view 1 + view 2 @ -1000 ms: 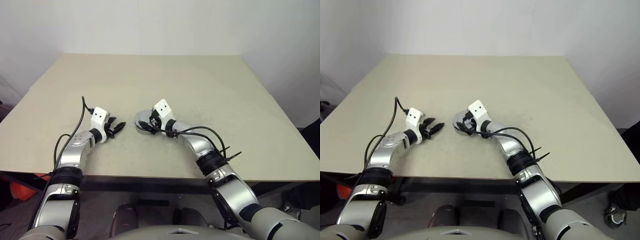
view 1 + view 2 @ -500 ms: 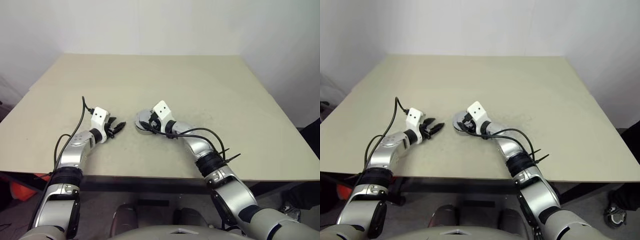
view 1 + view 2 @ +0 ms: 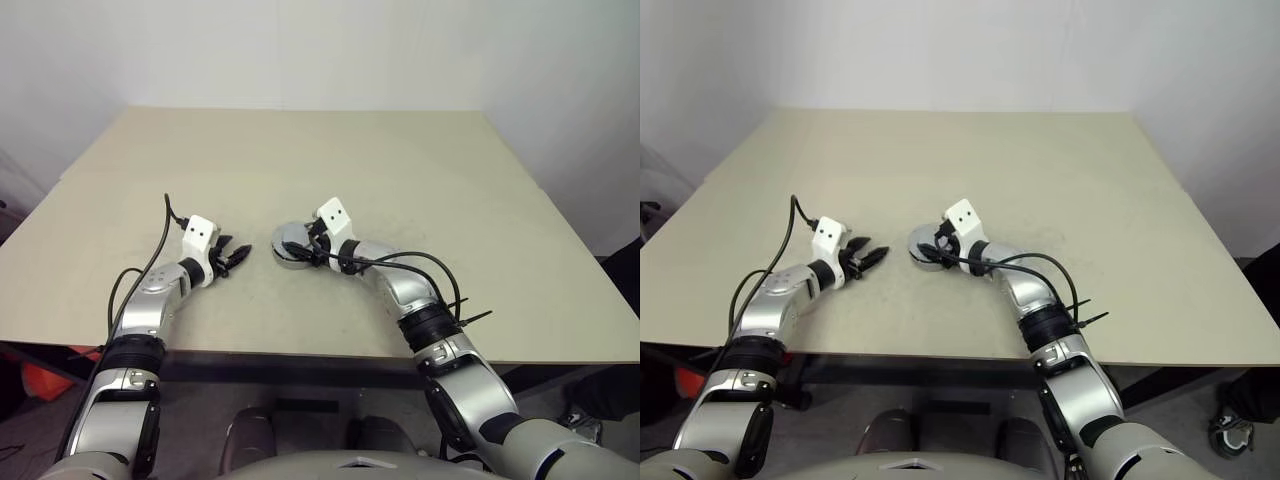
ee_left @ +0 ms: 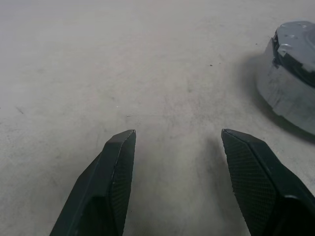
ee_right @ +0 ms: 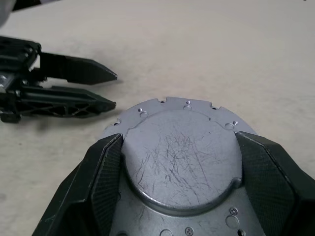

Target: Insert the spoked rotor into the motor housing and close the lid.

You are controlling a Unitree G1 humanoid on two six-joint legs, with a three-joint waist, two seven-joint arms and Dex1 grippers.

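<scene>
- The lid (image 5: 179, 157) covers the housing, so whatever is inside is hidden.
- The lid's near edge is cut off in the right wrist view.
- In the head views the right gripper (image 3: 312, 248) hides the lid's right side.

Both arms reach forward over the table, forearms angled inward toward each other. The left gripper (image 3: 237, 254) points forward and to the right, its 2 black fingers (image 4: 114, 189) spread apart with nothing between them. The right gripper (image 5: 179, 162) points forward and to the left, its 2 fingers (image 5: 101, 182) set wide apart.
</scene>
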